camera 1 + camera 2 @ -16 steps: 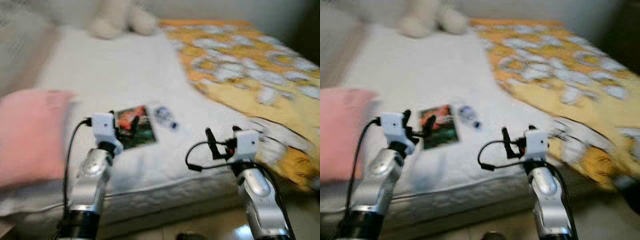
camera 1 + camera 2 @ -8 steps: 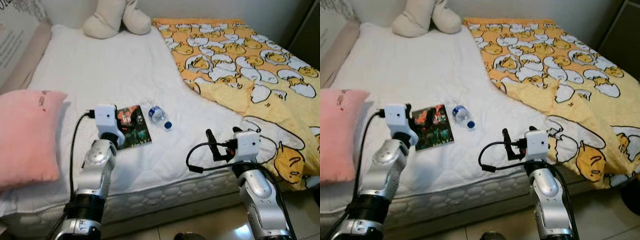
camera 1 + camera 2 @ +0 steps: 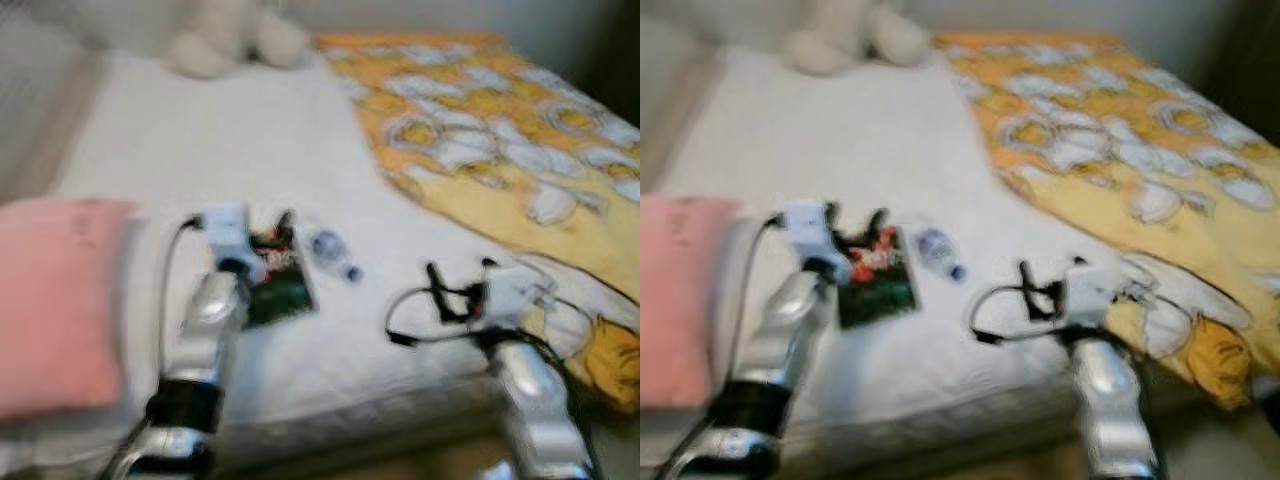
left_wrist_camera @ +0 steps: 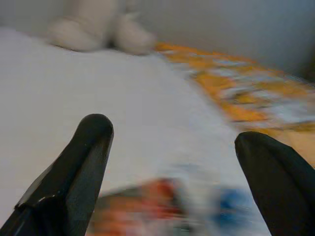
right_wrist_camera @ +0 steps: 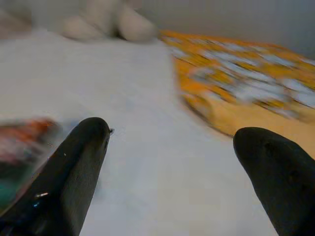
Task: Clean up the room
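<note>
Bed: white quilted mattress [image 3: 230, 150], blurred.
Book: dark picture-covered booklet [image 3: 876, 282] – near edge, clear plastic bottle [image 3: 936, 250] (blue cap) just right.
Left gripper [image 4: 172, 162]: jaws wide – above the booklet.
Right gripper [image 5: 172, 162]: jaws wide, over bare mattress.

I see: bed [image 3: 230, 150], white matt quilted cloth | blanket [image 3: 500, 130], soft yellow printed cloth | pillow [image 3: 55, 300], pink matt cloth | plush toy [image 3: 225, 40], cream fuzzy cloth | booklet [image 3: 280, 280], glossy printed paper | bottle [image 3: 330, 250], clear plastic | my arms, smooth silver metal; fingers [image 4: 74, 172], glossy black plastic.
</note>
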Controlling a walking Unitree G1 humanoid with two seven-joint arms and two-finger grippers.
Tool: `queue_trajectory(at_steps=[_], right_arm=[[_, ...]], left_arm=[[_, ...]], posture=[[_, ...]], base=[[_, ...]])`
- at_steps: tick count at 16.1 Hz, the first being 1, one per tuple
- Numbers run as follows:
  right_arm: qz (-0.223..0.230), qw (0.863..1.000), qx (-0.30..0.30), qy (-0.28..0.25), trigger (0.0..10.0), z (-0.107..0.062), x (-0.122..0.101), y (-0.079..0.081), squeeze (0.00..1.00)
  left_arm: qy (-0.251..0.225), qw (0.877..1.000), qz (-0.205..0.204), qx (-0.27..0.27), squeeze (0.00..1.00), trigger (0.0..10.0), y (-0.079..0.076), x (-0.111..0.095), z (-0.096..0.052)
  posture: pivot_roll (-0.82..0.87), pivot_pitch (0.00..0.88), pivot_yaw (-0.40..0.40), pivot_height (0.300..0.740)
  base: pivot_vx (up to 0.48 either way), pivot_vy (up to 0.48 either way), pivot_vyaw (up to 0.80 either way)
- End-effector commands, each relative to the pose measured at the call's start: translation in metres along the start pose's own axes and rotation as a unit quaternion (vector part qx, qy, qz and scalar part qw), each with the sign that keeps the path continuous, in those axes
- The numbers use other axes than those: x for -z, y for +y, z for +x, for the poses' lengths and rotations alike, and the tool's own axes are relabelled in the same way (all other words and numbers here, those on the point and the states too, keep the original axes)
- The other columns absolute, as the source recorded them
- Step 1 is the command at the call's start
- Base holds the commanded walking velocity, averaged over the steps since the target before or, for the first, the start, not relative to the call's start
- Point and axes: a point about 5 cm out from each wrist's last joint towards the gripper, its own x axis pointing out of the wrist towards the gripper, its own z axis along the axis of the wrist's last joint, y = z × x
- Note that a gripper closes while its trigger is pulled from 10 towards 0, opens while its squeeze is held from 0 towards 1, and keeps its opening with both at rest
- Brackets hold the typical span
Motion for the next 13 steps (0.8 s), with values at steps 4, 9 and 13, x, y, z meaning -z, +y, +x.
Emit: queue_trajectory(at_steps=[4, 9, 13], right_arm=[[0.014, 0.999, -0.038, 0.002, 10.0, -0.01, -0.004, -0.001, 0.23], [0.019, 0.997, -0.074, 0.022, 10.0, -0.029, -0.007, -0.002, 0.24], [0.018, 0.995, -0.078, 0.055, 10.0, -0.056, -0.006, -0.01, 0.24]], left_arm=[[0.029, 0.999, 0.012, -0.027, 0.0, 10.0, 0.011, -0.006, 0.022], [0.115, 0.99, -0.04, -0.076, 0.0, 10.0, 0.036, 0.009, 0.035], [0.121, 0.982, -0.139, -0.029, 0.0, 10.0, 0.019, 0.011, 0.042]], posture=[[-0.13, 0.06, -0.032, 0.74], [-0.18, 0.152, -0.056, 0.74], [-0.24, 0.194, -0.06, 0.74]], base=[[0.083, 0.071, 0.0], [0.0, 0.0, 0.0], [0.0, 0.0, 0.0]])
